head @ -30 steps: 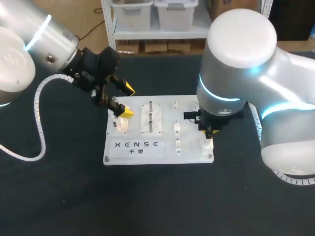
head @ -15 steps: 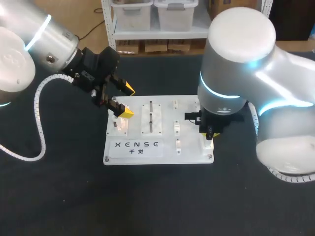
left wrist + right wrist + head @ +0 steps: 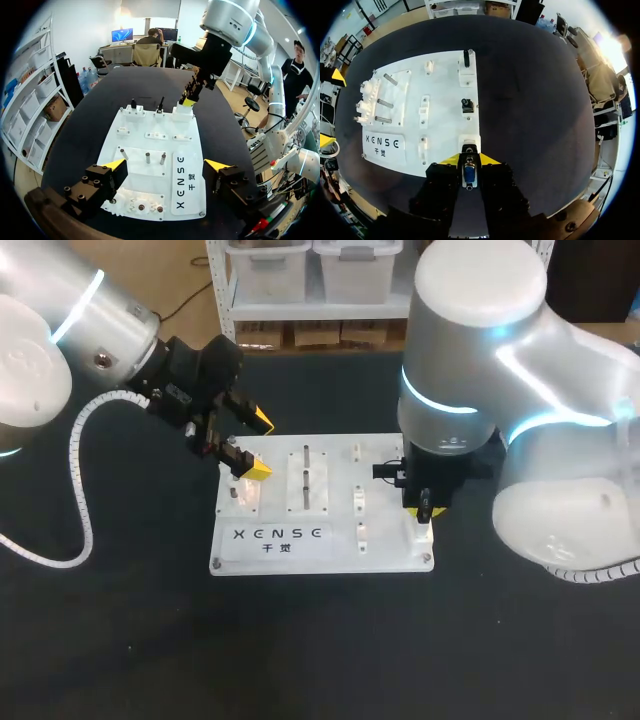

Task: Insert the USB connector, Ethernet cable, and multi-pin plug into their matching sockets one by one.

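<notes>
Multi-pin plug [image 3: 468, 176] at its socket [image 3: 469, 149]: a tilt could jam it.
My right fingers [image 3: 450, 160] pinch it at the white board's [image 3: 447, 75] right edge; my left fingers [image 3: 116, 165] hang open, so the board may slide.

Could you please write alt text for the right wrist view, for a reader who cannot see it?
The right gripper is shut on a small connector with a blue insert, held close to a socket at the near edge of a white board. The board lies on a black table and carries three metal pegs farther off.
</notes>
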Controlling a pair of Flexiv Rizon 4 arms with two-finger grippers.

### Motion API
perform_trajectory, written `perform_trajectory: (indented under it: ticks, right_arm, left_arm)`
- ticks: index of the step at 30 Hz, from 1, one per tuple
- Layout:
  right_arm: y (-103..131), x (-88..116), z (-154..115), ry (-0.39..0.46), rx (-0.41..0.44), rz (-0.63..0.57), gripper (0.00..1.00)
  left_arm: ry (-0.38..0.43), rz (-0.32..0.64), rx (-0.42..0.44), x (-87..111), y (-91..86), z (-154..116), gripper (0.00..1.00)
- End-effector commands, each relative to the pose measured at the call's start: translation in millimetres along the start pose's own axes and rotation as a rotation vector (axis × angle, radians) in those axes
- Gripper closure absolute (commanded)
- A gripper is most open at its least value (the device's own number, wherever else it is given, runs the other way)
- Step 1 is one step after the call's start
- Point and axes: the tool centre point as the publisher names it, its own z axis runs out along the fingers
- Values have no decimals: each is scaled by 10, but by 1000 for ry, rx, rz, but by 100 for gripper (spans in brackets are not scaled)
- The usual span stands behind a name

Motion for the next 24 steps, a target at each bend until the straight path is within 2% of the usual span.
perform_trajectory:
  ticks: [1,3,4,5,6,13,24]
  right_arm:
    - [-24,39,525,-10,-6,-8,100]
    - [-29,36,509,-15,-8,-20,100]
    - [-31,33,494,-17,-5,-21,95]
    - [-35,25,462,-31,-11,-24,53]
    - [-38,20,443,-40,-10,-22,0]
    - [-105,-141,138,-115,-34,4,0]
    - [-183,-336,-202,-196,-56,-38,0]
  left_arm:
    - [-2,2,-2,8,-6,1,0]
    - [-2,2,-2,8,-6,1,0]
    - [-2,2,-2,8,-6,1,0]
    - [-2,2,-2,8,-6,1,0]
    - [-2,2,-2,8,-6,1,0]
    - [-2,2,-2,8,-6,1,0]
    - [-2,2,-2,8,-6,1,0]
